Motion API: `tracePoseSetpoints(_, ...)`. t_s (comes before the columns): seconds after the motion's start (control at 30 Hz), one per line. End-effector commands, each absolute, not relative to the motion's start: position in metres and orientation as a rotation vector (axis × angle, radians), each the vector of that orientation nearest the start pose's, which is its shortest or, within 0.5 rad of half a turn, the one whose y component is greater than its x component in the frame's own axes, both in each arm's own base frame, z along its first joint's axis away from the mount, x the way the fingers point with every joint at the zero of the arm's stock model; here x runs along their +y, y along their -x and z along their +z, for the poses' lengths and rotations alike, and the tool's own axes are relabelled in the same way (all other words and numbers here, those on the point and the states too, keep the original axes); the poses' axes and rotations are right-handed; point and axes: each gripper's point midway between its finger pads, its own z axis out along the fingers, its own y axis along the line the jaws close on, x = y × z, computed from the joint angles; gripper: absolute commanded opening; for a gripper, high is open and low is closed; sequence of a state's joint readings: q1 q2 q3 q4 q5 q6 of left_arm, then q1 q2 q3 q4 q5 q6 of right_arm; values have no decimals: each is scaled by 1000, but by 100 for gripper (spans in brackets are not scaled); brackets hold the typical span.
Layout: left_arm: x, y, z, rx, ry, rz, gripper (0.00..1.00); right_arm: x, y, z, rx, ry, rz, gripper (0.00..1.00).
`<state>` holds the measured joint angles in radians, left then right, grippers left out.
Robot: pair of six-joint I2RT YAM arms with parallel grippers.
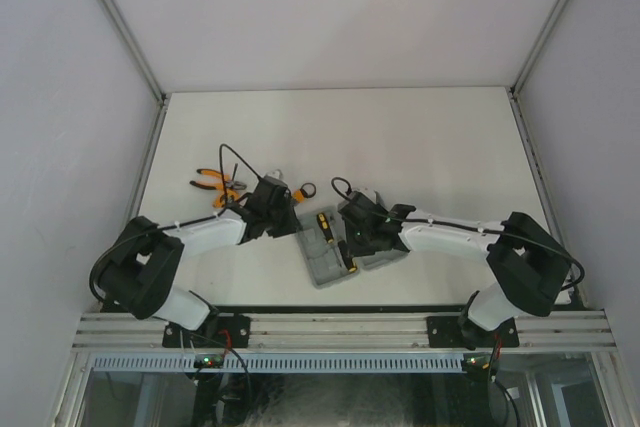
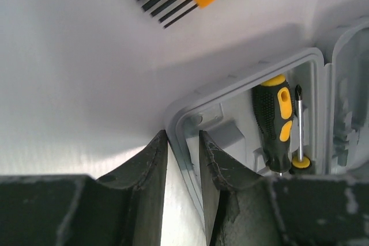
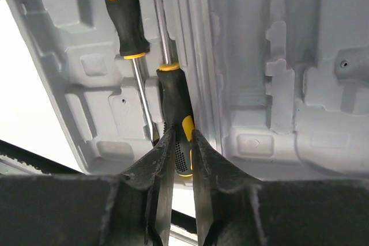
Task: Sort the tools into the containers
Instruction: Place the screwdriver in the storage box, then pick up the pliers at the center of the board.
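Your right gripper [image 3: 180, 145] is just above the screwdriver [image 3: 176, 113] handle, its shaft running straight ahead along the case [image 3: 104, 119] trough; your left gripper [image 2: 183, 159] is above the case rim

A robot test cell in a lab, not a home or shop: a bare white table [image 1: 400, 137] fills the middle of the top view, boxed by plain white walls [image 1: 60, 97] with metal corner strips. Along the bottom edge, two arms are bolted to an aluminium rail [image 1: 340, 330].
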<state>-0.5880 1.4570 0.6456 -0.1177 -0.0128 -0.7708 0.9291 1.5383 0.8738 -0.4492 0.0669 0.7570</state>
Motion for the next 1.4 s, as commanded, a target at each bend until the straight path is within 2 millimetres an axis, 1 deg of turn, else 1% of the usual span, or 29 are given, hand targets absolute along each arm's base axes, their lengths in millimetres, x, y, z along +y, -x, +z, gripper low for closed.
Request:
tracePoseSetpoints(0.0,-232,-278,42,2535,156,-638,32,231,-173,14,2801,169,244,19)
tracePoseSetpoints(0.1,-230,-281,43,2542,150,-597,34,227,-178,24,2766,150,254,22)
tracePoseSetpoints(0.27,-204,-283,49,2519,197,-438,41,227,-186,45,2700,145,309,26)
tracePoseSetpoints(0.33,-195,-283,57,2499,203,-400,43,227,-189,55,2669,149,332,28)
tracePoseSetpoints(0.47,-175,-284,80,2431,214,-312,46,232,-192,77,2594,173,403,31)
tracePoseSetpoints(0.63,-138,-288,109,2344,251,-156,48,234,-193,99,2508,201,443,33)
tracePoseSetpoints(0.7,-121,-291,119,2307,289,-95,49,233,-193,101,2497,203,450,34)
tracePoseSetpoints(0.97,-68,-303,126,2238,504,9,50,223,-189,100,2490,201,428,36)
tracePoseSetpoints(1.03,-55,-311,130,2211,567,17,51,220,-187,100,2492,194,429,37)
tracePoseSetpoints(1.2,-23,-334,139,2102,800,12,51,215,-182,105,2478,188,447,38)
tracePoseSetpoints(1.27,-7,-342,139,2064,881,7,49,211,-180,105,2472,185,446,38)
tracePoseSetpoints(1.37,10,-350,135,2030,969,-10,47,206,-180,105,2467,174,437,38)
